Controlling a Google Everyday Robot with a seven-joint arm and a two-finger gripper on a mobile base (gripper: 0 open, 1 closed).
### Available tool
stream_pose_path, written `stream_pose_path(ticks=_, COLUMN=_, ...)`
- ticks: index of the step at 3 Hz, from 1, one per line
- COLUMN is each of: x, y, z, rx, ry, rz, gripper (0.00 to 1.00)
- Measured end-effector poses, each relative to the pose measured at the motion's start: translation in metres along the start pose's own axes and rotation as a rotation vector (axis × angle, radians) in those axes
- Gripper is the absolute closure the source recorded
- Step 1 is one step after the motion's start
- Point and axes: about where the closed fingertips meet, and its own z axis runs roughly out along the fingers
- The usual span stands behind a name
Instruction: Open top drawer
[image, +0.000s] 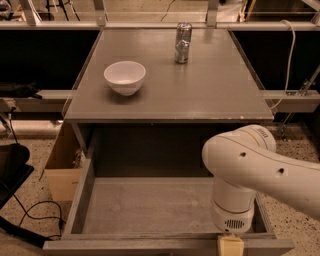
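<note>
Gripper (230, 246) at front rim of open top drawer (79, 202) (bowl (125, 76) on tabletop (205, 87)).

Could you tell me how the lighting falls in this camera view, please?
Camera view: dim, warm light; the bowl casts a soft shadow on the tabletop; the can glints; the cavity behind the top drawer is dark; the gripper sits at its front edge.
</note>
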Motion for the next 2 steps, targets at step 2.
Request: stream_pose_path(ticks=2, x=0.031, y=0.027, z=-0.090, rx=0.132, ry=-0.049, rz=-0.005, gripper=0.00)
